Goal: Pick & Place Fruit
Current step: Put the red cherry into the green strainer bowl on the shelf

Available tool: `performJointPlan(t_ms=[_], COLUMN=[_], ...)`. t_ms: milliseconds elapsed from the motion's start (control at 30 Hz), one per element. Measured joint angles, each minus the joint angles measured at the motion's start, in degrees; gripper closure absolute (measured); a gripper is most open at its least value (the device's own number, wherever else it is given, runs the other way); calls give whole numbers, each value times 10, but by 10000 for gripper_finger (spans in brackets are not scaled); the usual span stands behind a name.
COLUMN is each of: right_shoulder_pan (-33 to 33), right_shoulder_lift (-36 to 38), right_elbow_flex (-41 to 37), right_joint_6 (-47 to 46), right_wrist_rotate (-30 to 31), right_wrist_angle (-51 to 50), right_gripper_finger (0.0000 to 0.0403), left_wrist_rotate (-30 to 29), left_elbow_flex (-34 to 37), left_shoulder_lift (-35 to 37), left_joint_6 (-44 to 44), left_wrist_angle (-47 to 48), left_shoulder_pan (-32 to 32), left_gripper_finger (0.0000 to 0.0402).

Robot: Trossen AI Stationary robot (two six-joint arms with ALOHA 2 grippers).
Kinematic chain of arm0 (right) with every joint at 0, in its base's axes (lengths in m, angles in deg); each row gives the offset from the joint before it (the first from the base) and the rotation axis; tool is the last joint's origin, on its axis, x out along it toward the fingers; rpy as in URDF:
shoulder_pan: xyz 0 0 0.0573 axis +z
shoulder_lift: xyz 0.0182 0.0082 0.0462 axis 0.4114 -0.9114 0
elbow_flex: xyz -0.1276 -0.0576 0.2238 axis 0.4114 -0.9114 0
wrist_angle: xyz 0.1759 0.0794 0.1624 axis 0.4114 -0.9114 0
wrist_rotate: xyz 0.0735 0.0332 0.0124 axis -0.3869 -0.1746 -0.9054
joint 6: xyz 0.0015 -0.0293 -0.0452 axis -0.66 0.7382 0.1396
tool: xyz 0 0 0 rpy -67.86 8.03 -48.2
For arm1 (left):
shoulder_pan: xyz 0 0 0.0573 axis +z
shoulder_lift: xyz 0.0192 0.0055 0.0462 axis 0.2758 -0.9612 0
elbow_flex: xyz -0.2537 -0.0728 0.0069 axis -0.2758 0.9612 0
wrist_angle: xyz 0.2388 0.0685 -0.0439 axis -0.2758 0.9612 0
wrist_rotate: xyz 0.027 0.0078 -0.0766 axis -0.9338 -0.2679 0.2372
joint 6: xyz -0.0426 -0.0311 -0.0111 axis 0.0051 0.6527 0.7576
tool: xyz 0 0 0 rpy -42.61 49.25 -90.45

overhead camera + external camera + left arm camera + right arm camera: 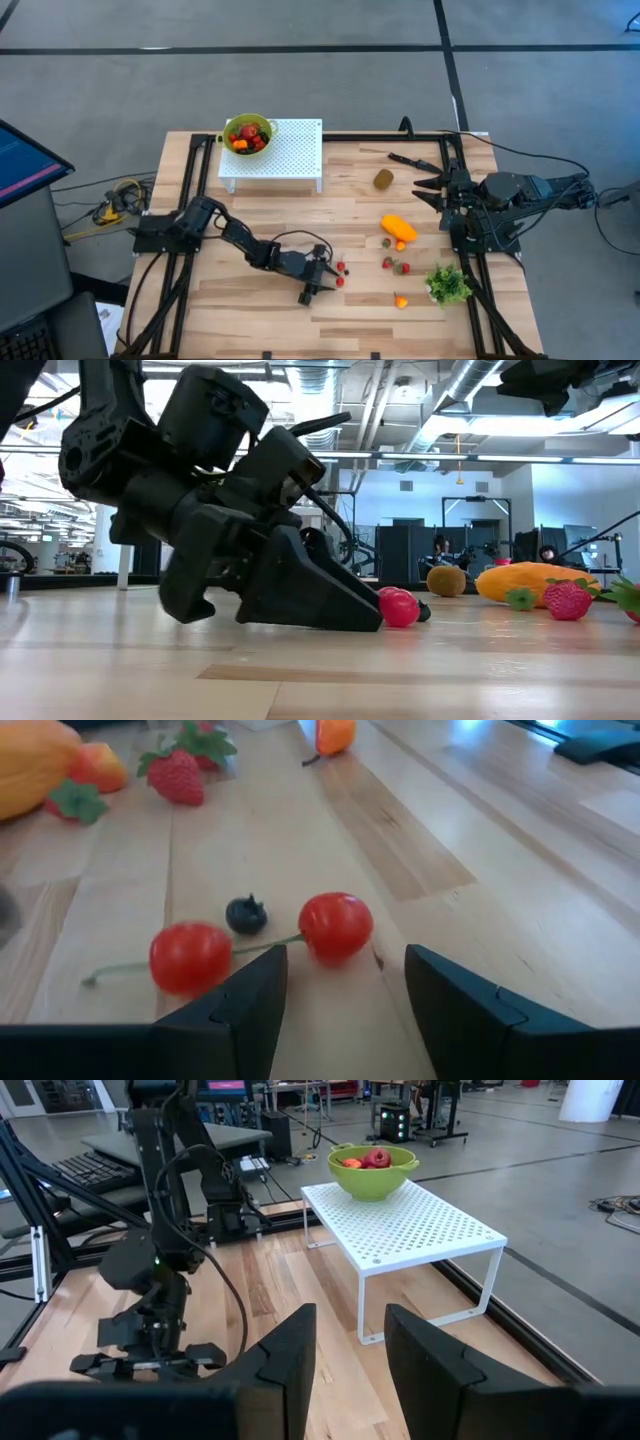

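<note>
Pick step: left gripper (345, 990) low on table, fingers spread, nothing pinched, cherry pair (335, 925) just ahead. Next prob: ease fwd, close on one. Right gripper (350, 1345) waits by its edge, fingers apart, empty.

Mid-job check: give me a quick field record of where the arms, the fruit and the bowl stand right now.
left gripper: low at the table, fingers open, just short of the cherry pair, nothing held
right gripper: parked at the table's right edge, fingers apart, empty
green bowl: on the white perforated stand, already holds several pieces of fruit
blueberry: beside the cherries
loose on the table: orange fruit, kiwi, strawberries
not fruit: leafy bunch, knife
</note>
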Motion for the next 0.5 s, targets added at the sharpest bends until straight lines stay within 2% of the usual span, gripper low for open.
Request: performJointPlan(t_ms=[400,500], right_shoulder_pan=[0,0], right_shoulder_lift=[0,0], right_elbow_flex=[0,0], right_joint_6=[0,0], right_wrist_rotate=[0,0], right_wrist_angle=[0,0], right_gripper_finger=[287,287], left_wrist_rotate=[-6,-28], left_elbow_flex=[-46,-47], left_shoulder_lift=[-49,-49], left_joint_6=[3,9], left_wrist_angle=[-14,-27], left_shoulder_pan=[1,0], left_gripper_finger=[204,204])
